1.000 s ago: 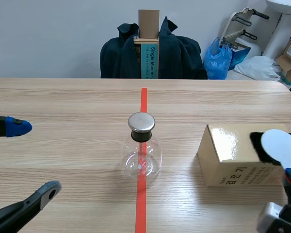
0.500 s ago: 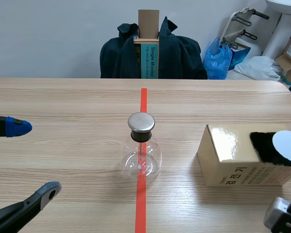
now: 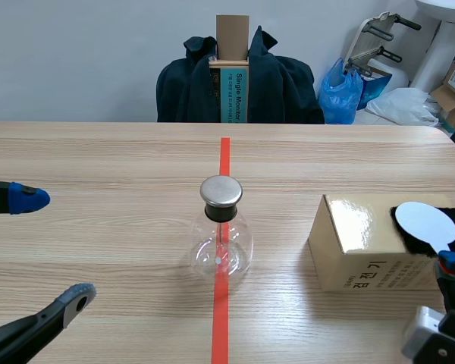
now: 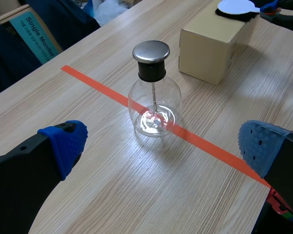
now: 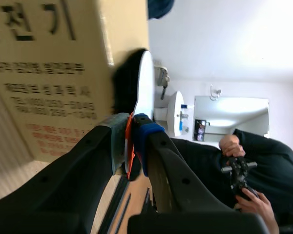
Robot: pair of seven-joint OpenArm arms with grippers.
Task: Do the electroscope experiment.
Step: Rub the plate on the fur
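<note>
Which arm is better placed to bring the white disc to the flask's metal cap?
Right: its jaws are shut on the white disc, at the cloth on the box; the left jaws are open, empty.

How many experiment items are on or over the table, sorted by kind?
Glass electroscope flask: 1
Cardboard box: 1
Black cloth pad: 1
White disc paddle: 1
Total: 4

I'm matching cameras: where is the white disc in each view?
Scene view: white disc over the box, above the right gripper.
Left wrist view: past the flask, over the box's far end.
Right wrist view: edge-on between the fingers, beside the box.
Landmark: the box.
</note>
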